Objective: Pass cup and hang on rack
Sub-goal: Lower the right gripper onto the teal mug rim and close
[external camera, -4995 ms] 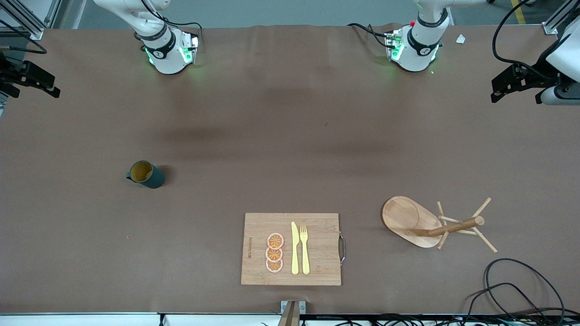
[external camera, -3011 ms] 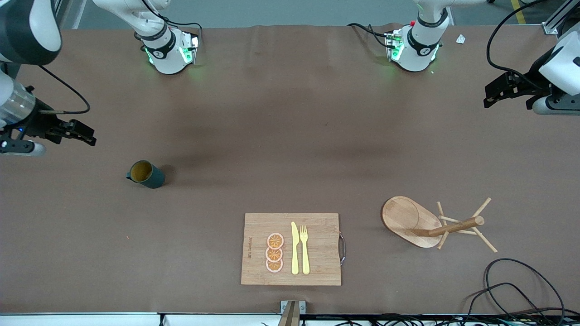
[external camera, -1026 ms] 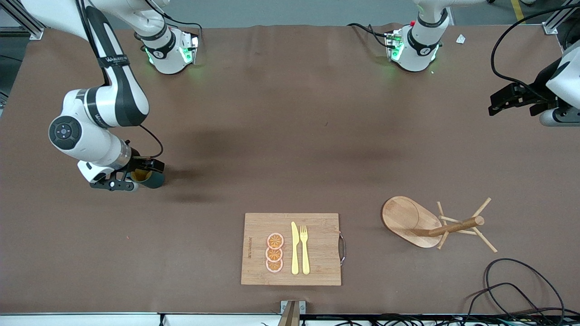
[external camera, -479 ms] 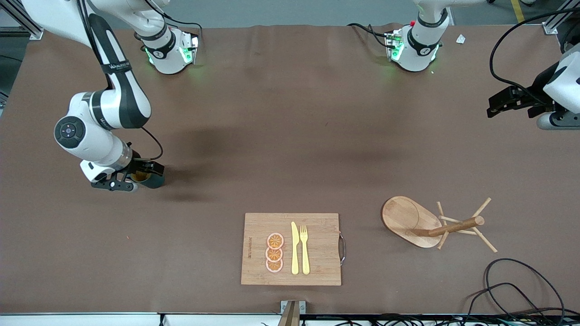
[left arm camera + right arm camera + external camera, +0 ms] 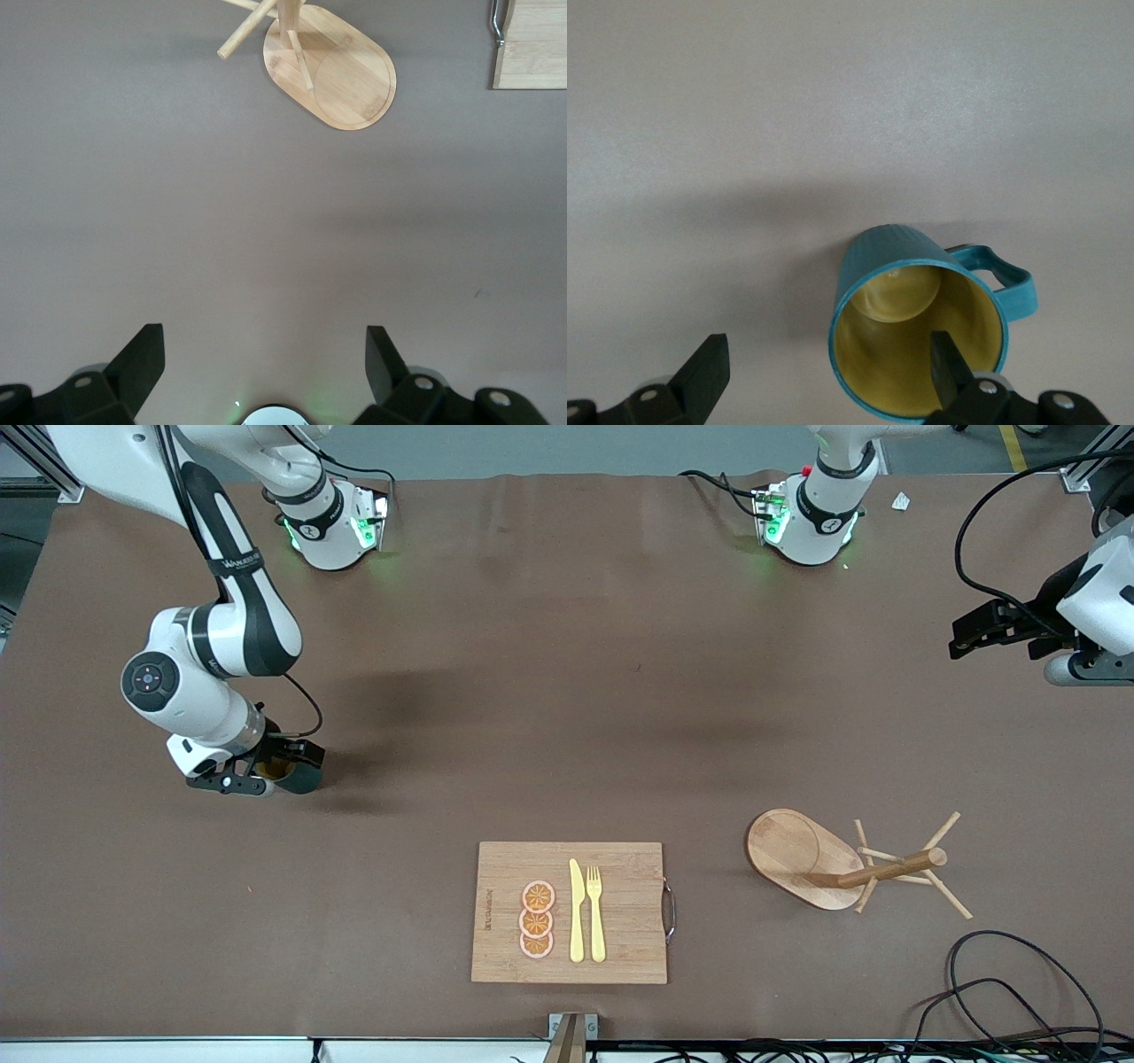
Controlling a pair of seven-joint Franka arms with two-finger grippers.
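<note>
The brown counter (image 5: pixel 567 691) carries everything. The bamboo cutting board (image 5: pixel 620 912) lies nearest to the front camera, at about 6 o'clock in the front view, with three orange slices (image 5: pixel 537 920), a yellow knife (image 5: pixel 577 912) and a yellow fork (image 5: pixel 595 912) on it. The rack (image 5: pixel 824 855) stands at about 4 o'clock, toward the left arm's end of the counter, well apart from the cup. The cup (image 5: pixel 917 332) stands upright at about 9 o'clock, toward the right arm's end, its yellow inside showing. The right hand (image 5: pixel 266 766) is low over the cup with its fingers apart; one finger (image 5: pixel 950 363) shows over the cup's mouth, though whether it touches the rim I cannot tell. The left hand (image 5: pixel 992 627) waits above bare counter at about 3 o'clock, fingers (image 5: pixel 137 363) apart and holding nothing.
</note>
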